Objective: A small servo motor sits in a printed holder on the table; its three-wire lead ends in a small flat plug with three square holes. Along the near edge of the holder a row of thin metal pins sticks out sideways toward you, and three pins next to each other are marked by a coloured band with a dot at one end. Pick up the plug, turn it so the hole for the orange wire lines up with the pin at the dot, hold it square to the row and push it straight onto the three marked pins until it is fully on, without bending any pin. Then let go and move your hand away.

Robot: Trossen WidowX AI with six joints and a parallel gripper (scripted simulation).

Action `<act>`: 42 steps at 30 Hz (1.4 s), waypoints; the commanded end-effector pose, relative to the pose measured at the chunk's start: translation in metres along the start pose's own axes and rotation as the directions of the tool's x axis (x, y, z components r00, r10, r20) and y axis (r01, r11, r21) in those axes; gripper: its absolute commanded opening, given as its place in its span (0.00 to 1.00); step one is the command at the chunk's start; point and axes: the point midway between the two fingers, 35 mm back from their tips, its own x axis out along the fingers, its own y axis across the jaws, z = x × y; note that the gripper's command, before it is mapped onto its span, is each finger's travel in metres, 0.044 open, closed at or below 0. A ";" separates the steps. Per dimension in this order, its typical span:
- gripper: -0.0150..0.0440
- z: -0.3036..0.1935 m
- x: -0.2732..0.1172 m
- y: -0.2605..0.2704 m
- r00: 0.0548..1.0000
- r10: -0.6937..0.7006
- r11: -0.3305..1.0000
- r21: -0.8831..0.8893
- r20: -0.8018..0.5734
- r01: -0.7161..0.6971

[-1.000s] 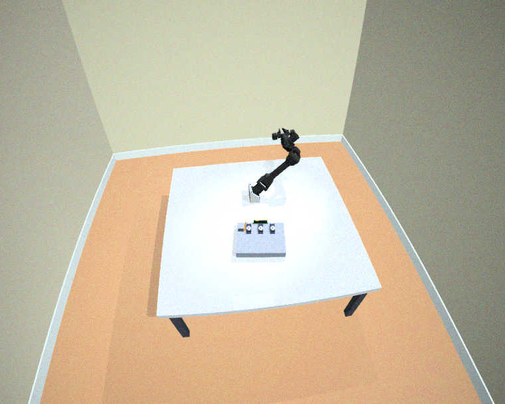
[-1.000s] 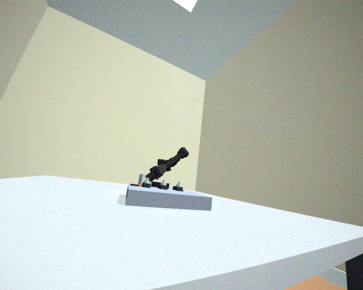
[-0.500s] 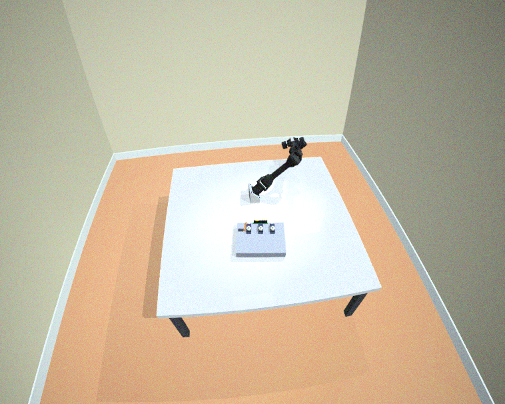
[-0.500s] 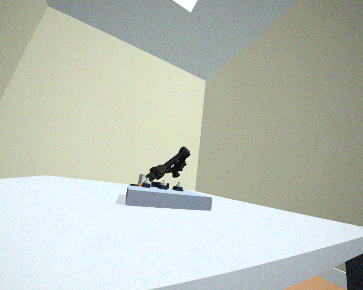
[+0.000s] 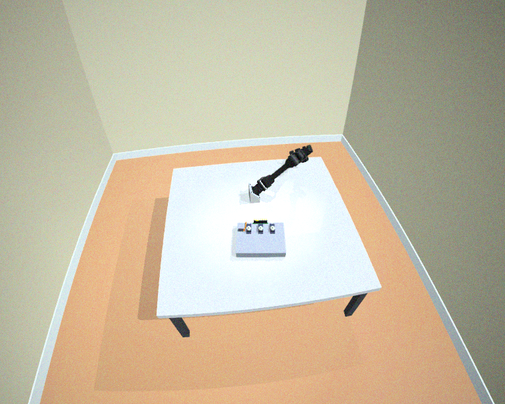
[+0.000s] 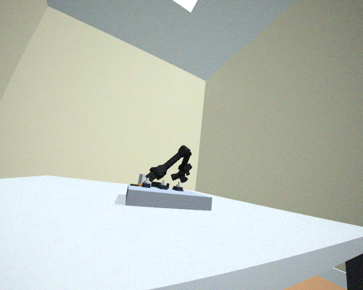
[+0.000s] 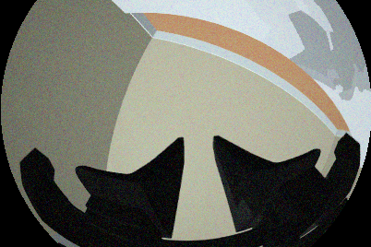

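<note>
The holder, a grey-blue block (image 5: 260, 245) (image 6: 168, 199), lies on the white table (image 5: 209, 278) (image 6: 144, 237). A small orange part (image 5: 244, 226) (image 6: 140, 184) shows at its far left corner. A black strip (image 5: 260, 221) with a little yellow and green is at its far edge. The plug, its lead, the single pins and the dot are too small to make out. My gripper (image 7: 198, 141) is partly open, with bare wall showing between its fingertips. The arm's outer end is over the table's far right corner area, well away from the holder.
Three dark blocks with pale round tops, the middle one (image 5: 260, 228) (image 6: 163, 185), stand in a row on the holder. The arm's pale base plate (image 5: 253, 196) stands behind the holder. Walls rise beyond the far table edge.
</note>
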 end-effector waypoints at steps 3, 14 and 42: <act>0.45 0.031 -0.016 0.013 0.996 0.031 0.998 -0.065 0.089 -0.025; 0.45 0.078 -0.051 0.044 0.967 0.108 0.968 -0.247 0.232 -0.048; 0.45 0.153 -0.136 0.094 0.833 0.253 0.867 -0.497 0.492 0.030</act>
